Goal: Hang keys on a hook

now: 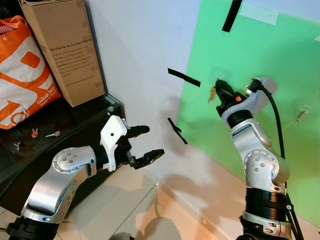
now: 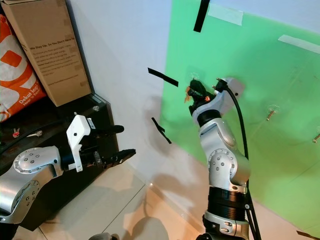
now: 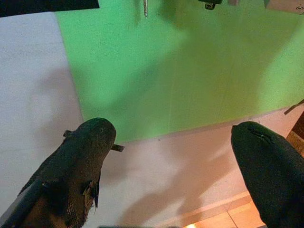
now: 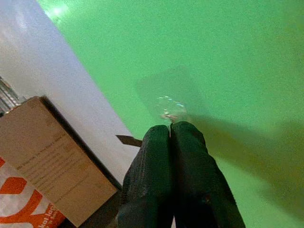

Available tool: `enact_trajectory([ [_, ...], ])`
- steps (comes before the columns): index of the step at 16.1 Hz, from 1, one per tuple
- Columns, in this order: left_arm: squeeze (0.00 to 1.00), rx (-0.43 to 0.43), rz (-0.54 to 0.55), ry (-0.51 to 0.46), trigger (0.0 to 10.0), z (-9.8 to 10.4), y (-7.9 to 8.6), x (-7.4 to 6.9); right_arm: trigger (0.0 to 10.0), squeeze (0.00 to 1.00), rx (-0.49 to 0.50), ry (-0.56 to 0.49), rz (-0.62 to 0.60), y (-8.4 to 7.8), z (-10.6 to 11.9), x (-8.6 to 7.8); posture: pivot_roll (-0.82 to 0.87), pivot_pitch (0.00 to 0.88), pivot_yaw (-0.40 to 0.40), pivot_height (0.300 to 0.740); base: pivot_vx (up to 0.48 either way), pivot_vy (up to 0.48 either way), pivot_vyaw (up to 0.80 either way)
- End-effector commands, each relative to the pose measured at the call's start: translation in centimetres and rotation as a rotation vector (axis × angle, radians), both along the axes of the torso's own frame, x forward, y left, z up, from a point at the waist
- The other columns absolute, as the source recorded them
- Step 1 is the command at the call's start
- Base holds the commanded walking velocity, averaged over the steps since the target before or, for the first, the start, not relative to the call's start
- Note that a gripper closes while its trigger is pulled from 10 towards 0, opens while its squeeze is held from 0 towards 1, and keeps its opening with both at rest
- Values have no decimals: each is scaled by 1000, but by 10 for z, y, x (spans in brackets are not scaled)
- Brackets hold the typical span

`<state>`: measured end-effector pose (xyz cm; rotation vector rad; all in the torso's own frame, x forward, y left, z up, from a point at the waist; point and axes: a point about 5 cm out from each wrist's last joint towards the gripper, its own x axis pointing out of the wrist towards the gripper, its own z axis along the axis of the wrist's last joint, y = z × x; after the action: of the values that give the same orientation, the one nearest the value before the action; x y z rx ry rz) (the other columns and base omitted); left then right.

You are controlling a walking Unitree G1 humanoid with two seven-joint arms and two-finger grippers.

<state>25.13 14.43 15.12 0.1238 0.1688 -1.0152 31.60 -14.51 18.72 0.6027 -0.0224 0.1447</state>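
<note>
While the head views show the right gripper [image 1: 220, 90] raised against the green panel [image 1: 260, 55], a brownish key [image 1: 212, 93] dangles beside its fingertips. Its wrist view shows fingers [image 4: 156, 161] pressed together just under a clear hook [image 4: 170, 109]. From the left wrist, the left gripper [image 3: 173, 142] is spread wide, empty, facing the wall.

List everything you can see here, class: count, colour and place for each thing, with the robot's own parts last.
green board: one, on the white wall
hooks: at least two, clear with metal pegs, on the board
tape strips: at least four, black, on wall and board
box: one, brown, on the black cabinet
bag: one, orange and white, beside the box
keys: several, on the cabinet top
right gripper: black, shut, at a hook
left gripper: black, open, mid-air
</note>
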Motion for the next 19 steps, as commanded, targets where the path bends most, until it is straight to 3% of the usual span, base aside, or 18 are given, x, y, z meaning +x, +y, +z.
enact_trajectory([
  [1, 0, 9, -4, -9, 10000, 2, -2, 2, 10000, 0, -42, 55, -24, -5, -7, 0, 3, 0, -34, 740, 0, 0, 0],
  [3, 0, 8, -4, -9, 10000, 2, -2, 3, 10000, 0, -92, 102, -16, -2, -13, 1, 2, 0, -33, 740, 0, 0, 0],
  [5, 0, 8, -4, -9, 10000, 2, -3, 3, 10000, 0, -74, 109, -18, 1, -13, 1, 2, 0, -34, 740, 0, 0, 0],
  [8, 0, 7, -3, -8, 10000, 2, -3, 3, 10000, 0, 24, 82, -30, 1, -7, 1, 3, 0, -35, 740, 0, 0, 0],
  [19, 0, 15, -10, -7, 10000, 3, 0, 4, 10000, 0, 203, 28, -26, 0, 3, 2, 5, 0, -26, 740, 0, 0, 0],
])
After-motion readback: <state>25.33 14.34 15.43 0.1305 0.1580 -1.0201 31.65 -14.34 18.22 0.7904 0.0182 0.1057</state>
